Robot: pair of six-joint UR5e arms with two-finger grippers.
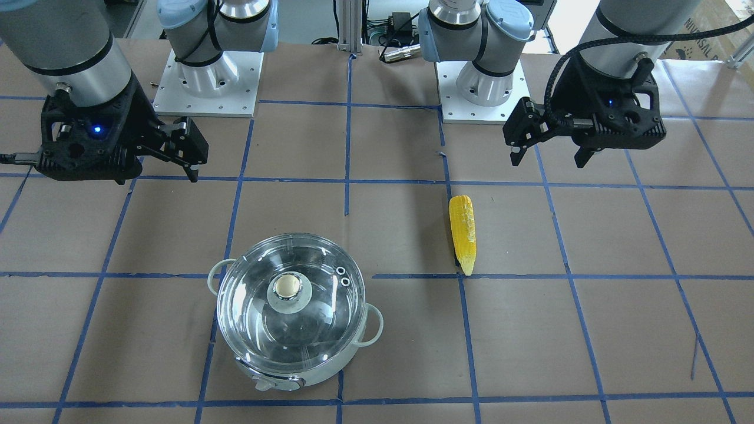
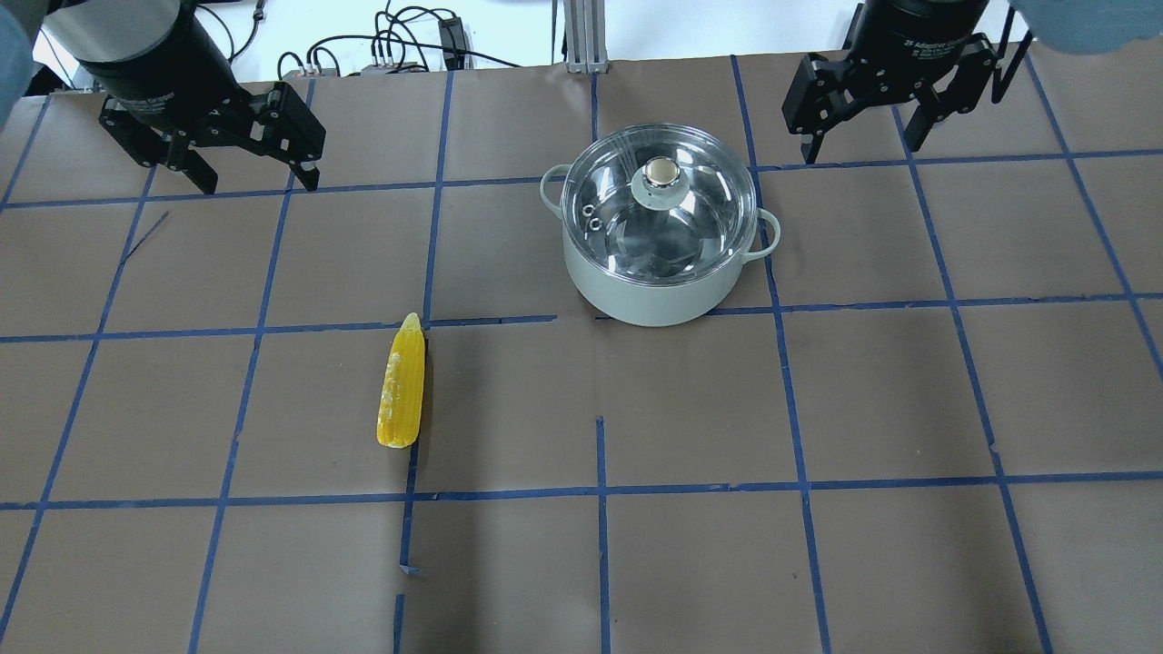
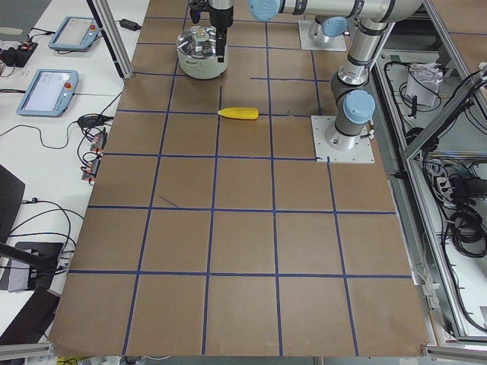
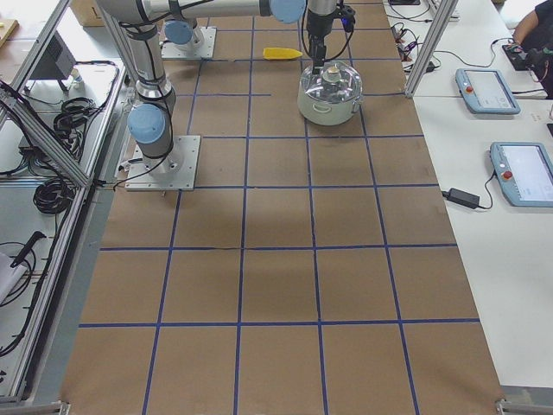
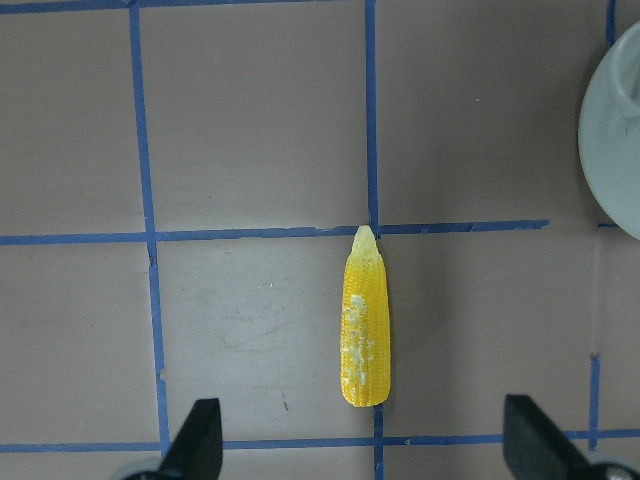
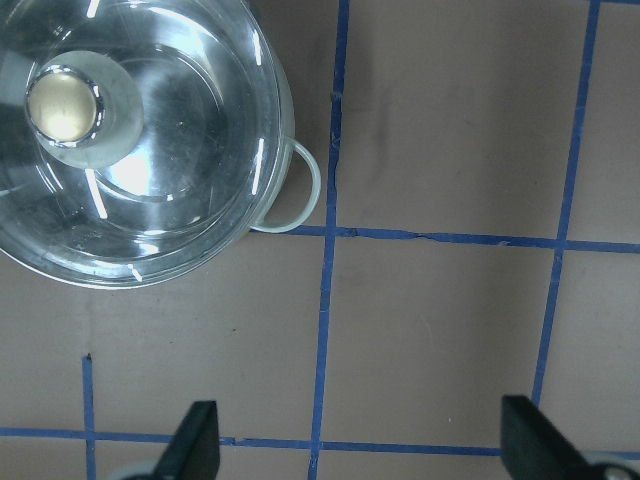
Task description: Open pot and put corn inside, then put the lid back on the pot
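Sitting closed on the table (image 2: 690,409), the pale mint-white pot (image 2: 650,295) is wearing its clear glass lid (image 2: 704,213), with the cream-topped knob (image 2: 661,173) standing at the centre and two small metal-ringed vent holes (image 2: 592,218) showing near the rim. A loop handle (image 2: 769,232) is sticking out at each side of the pot, which is resting on the robot's right half of the brown-papered surface. The corn cob (image 2: 402,391) is lying flat on the robot's left half, well apart from the pot, with its pointed tip aiming away from the robot and touching a blue tape line (image 5: 250,234). The left tool (image 2: 261,182) is hanging above the table with its jaws spread wide and nothing between them. In the left wrist view the corn is lying below, roughly midway between the two dark fingertips (image 5: 200,435) and clear of both. The right tool (image 2: 859,150) is hovering the same way — wide open and empty. In its own wrist view the lidded pot is filling the upper left corner, with one handle pointing toward the middle. Only bare paper and tape lines are showing directly between its fingers — the knob is sitting off to one side of that gap.
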